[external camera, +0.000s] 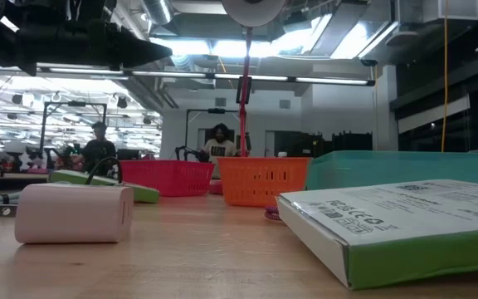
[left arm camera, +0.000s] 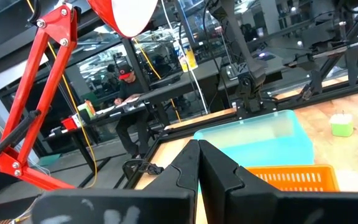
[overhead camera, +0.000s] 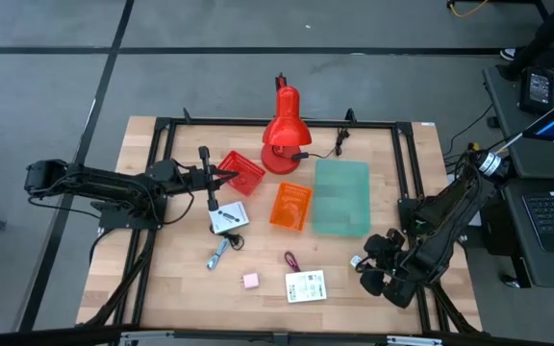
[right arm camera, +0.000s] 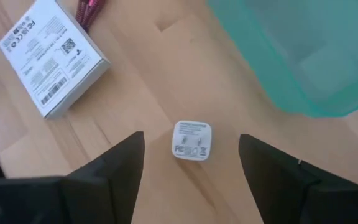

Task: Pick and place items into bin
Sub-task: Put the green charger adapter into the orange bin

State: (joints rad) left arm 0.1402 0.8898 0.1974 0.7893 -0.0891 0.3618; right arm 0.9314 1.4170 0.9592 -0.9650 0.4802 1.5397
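My right gripper (right arm camera: 191, 163) is open near the table's near right corner, its two fingers standing on either side of a small white printed cube (right arm camera: 192, 140) that rests flat on the wood (overhead camera: 355, 260). A white printed box (overhead camera: 306, 285) lies flat to its left, with a maroon cord loop (overhead camera: 289, 259), a pink cube (overhead camera: 250, 281) and a blue-silver piece (overhead camera: 217, 255) beyond. Another white box with a black cable (overhead camera: 227, 219) lies by the left arm. My left gripper (left arm camera: 197, 152) is shut on nothing, held above the table at the red bin (overhead camera: 241, 173).
Red, orange (overhead camera: 290, 205) and teal (overhead camera: 341, 197) bins sit mid-table in a row. A red desk lamp (overhead camera: 282, 130) stands behind them with its black cord running right. A black frame rims the table. People sit in the room beyond (external camera: 220, 141).
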